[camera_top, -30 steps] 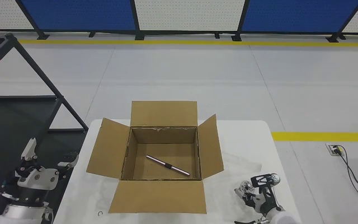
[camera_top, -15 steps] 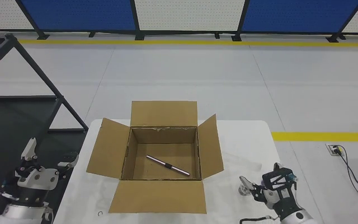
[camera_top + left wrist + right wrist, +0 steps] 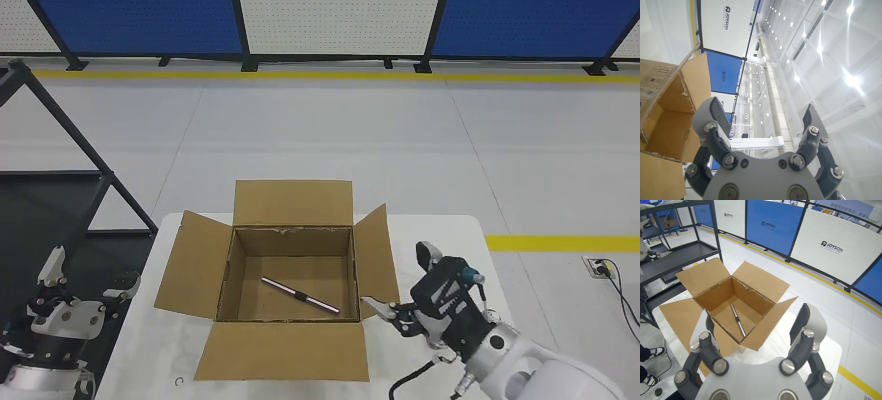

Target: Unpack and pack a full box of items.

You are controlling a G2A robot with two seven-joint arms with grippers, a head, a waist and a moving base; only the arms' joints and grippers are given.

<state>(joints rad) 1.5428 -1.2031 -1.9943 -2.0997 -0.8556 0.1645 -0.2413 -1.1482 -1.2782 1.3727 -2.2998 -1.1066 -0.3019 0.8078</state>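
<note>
Holds the right gripper out ahead on the right side, wrist pointing forward and about level, jaws spread wide and empty between the ribbed pads. Holds the left gripper well above table height and far out at the near left, well apart from the other arm, aimed upward. Shows its two fingers parted as well, dark textured faces turned toward each other, likewise empty.

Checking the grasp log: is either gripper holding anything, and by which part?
Nothing is held. The left gripper and the right gripper are both open and empty; the rod lies untouched on the floor of the box.
</note>
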